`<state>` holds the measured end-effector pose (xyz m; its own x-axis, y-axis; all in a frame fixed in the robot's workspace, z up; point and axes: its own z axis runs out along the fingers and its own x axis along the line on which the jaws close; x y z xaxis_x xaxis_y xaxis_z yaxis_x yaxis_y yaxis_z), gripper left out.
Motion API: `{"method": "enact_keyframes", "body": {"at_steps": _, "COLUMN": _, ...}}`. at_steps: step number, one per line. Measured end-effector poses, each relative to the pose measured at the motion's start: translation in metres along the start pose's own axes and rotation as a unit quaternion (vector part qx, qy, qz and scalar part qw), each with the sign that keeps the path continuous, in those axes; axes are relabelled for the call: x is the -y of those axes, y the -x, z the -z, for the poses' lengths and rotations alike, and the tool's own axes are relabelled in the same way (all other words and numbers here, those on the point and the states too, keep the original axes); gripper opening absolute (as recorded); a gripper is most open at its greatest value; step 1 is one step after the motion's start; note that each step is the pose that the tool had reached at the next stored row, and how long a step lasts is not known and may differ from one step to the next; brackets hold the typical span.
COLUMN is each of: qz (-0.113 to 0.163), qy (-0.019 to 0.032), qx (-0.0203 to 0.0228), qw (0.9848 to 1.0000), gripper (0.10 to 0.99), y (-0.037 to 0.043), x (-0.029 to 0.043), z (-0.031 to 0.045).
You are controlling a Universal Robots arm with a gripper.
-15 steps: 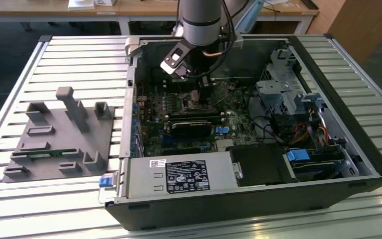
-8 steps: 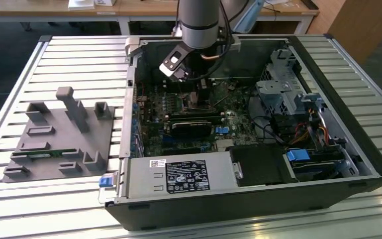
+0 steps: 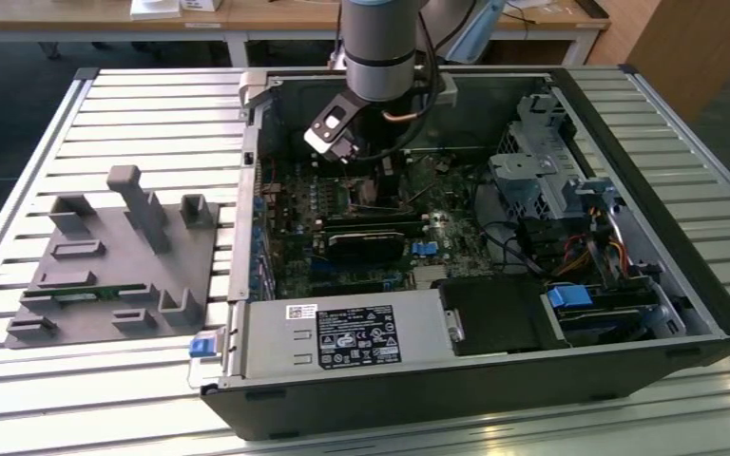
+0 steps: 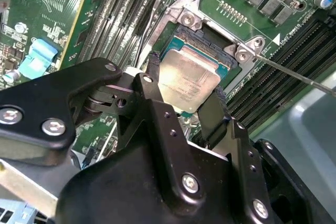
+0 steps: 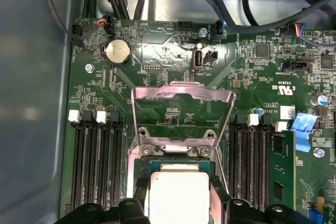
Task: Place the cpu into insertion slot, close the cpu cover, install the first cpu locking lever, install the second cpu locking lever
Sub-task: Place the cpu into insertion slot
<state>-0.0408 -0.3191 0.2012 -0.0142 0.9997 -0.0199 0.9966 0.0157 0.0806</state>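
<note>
The arm [image 3: 384, 43] comes straight down from the exterior view's top edge into the open case [image 3: 492, 389], the gripper [image 3: 345, 157] pointing almost straight down at the green board [image 3: 292, 204] close to the case's far wall. In the second wrist view the gripper [image 4: 186, 80] has its two black fingers [image 4: 152, 74] set narrow, closed against two opposite edges of the cpu [image 4: 189, 77], which it holds with the silvery top facing up. The cpu hangs right over the slot [image 4: 207, 40], its far edge overlapping the slot's dark recess; whether it is already seated cannot be told. In the first wrist view the cpu [image 5: 178, 198] lies just before the cover [image 5: 181, 93], which stands raised on its hinge beyond the slot, board showing through its window. A thin metal lever [image 4: 294, 74] sticks out sideways from one corner of the slot's frame. Long black memory slots [image 5: 97, 156] run along both sides of the slot. In the exterior view a grey tray [image 3: 111, 256] sits outside the case, on that view's left
</note>
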Motion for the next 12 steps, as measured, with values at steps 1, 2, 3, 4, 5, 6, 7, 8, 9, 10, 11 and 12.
{"method": "enact_keyframes", "body": {"at_steps": 1, "qz": 0.000, "qy": 0.0000, "qx": 0.0000, "qw": 1.0000, "gripper": 0.537, "y": 0.0000, "x": 0.0004, "z": -0.0005}}
{"method": "enact_keyframes", "body": {"at_steps": 2, "qz": 0.000, "qy": 0.0000, "qx": 0.0000, "qw": 1.0000, "gripper": 0.537, "y": 0.0000, "x": 0.0006, "z": -0.0010}}
{"method": "enact_keyframes", "body": {"at_steps": 3, "qz": 0.000, "qy": 0.0000, "qx": 0.0000, "qw": 1.0000, "gripper": 0.537, "y": 0.0000, "x": 0.0006, "z": -0.0014}}
{"method": "enact_keyframes", "body": {"at_steps": 4, "qz": 0.000, "qy": 0.0000, "qx": 0.0000, "qw": 1.0000, "gripper": 0.537, "y": 0.0000, "x": 0.0007, "z": -0.0019}}
{"method": "enact_keyframes", "body": {"at_steps": 5, "qz": 0.000, "qy": 0.0000, "qx": 0.0000, "qw": 1.0000, "gripper": 0.537, "y": -0.0001, "x": 0.0008, "z": -0.0025}}
{"method": "enact_keyframes", "body": {"at_steps": 6, "qz": 0.000, "qy": 0.0000, "qx": 0.0000, "qw": 1.0000, "gripper": 0.537, "y": -0.0001, "x": 0.0009, "z": -0.0032}}
{"method": "enact_keyframes", "body": {"at_steps": 7, "qz": 0.000, "qy": 0.0000, "qx": 0.0000, "qw": 1.0000, "gripper": 0.537, "y": -0.0002, "x": 0.0009, "z": -0.0038}}
{"method": "enact_keyframes", "body": {"at_steps": 8, "qz": 0.000, "qy": 0.0000, "qx": 0.0000, "qw": 1.0000, "gripper": 0.537, "y": -0.0003, "x": 0.0010, "z": -0.0045}}
{"method": "enact_keyframes", "body": {"at_steps": 9, "qz": 0.000, "qy": 0.0000, "qx": -0.0001, "qw": 1.0000, "gripper": 0.537, "y": -0.0005, "x": 0.0010, "z": -0.0051}}
{"method": "enact_keyframes", "body": {"at_steps": 10, "qz": 0.000, "qy": 0.0000, "qx": 0.0000, "qw": 1.0000, "gripper": 0.537, "y": -0.0006, "x": 0.0011, "z": -0.0056}}
{"method": "enact_keyframes", "body": {"at_steps": 11, "qz": 0.000, "qy": 0.0000, "qx": 0.0000, "qw": 1.0000, "gripper": 0.537, "y": -0.0008, "x": 0.0011, "z": -0.0062}}
{"method": "enact_keyframes", "body": {"at_steps": 12, "qz": 0.000, "qy": 0.0000, "qx": 0.0000, "qw": 1.0000, "gripper": 0.537, "y": -0.0010, "x": 0.0012, "z": -0.0067}}
